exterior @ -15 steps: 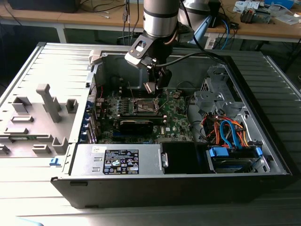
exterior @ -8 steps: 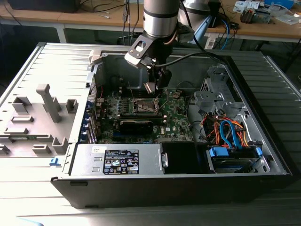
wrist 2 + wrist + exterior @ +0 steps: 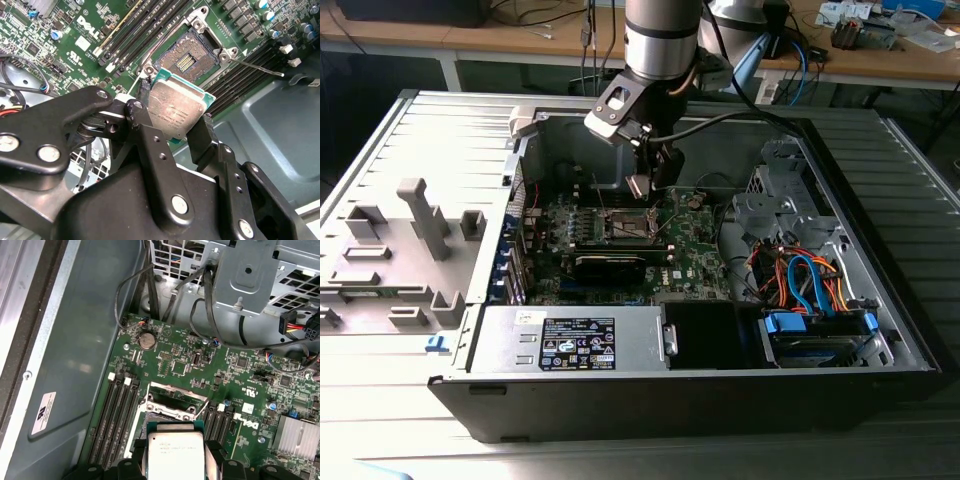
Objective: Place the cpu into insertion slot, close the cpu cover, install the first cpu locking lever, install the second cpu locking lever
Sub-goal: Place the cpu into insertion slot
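Holding cpu (image 3: 172, 112) in end effector (image 3: 176, 106), near open insertion slot (image 3: 187, 60)

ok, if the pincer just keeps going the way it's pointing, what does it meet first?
Probably the open insertion slot. The pincer, shut on the cpu, hangs over the board with the slot just ahead, so the cpu would likely land there first. Exact alignment and depth are unclear.

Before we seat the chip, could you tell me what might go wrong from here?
1. The gripper holds the cpu by its thin edges above the open insertion slot; a slip could drop it onto the exposed contacts.
2. If it comes down skewed, a corner might damage them.
3. The locking lever juts out beside the slot and could snag a finger.
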Robot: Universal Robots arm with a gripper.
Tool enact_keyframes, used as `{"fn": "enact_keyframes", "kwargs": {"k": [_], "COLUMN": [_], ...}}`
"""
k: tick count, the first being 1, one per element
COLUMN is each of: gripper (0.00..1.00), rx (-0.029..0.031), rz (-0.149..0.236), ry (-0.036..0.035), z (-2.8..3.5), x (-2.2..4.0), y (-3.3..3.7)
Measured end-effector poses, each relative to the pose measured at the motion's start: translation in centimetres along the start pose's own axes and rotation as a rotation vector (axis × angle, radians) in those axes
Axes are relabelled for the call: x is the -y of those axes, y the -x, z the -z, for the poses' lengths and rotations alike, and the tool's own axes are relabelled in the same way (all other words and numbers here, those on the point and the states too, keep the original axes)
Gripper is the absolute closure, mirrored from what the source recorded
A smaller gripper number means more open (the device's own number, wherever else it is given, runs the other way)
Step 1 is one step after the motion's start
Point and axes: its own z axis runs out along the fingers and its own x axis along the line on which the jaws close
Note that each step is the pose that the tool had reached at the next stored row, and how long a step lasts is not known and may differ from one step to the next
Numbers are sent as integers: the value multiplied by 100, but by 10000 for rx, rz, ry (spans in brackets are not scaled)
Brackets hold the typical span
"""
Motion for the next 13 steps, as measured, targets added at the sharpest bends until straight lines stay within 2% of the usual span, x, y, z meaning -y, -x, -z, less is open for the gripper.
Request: {"fn": "enact_keyframes", "kwargs": {"k": [13], "gripper": [45], "rx": [5], "rz": [-160], "ry": [0], "z": [-7], "x": [0], "y": [0]}}
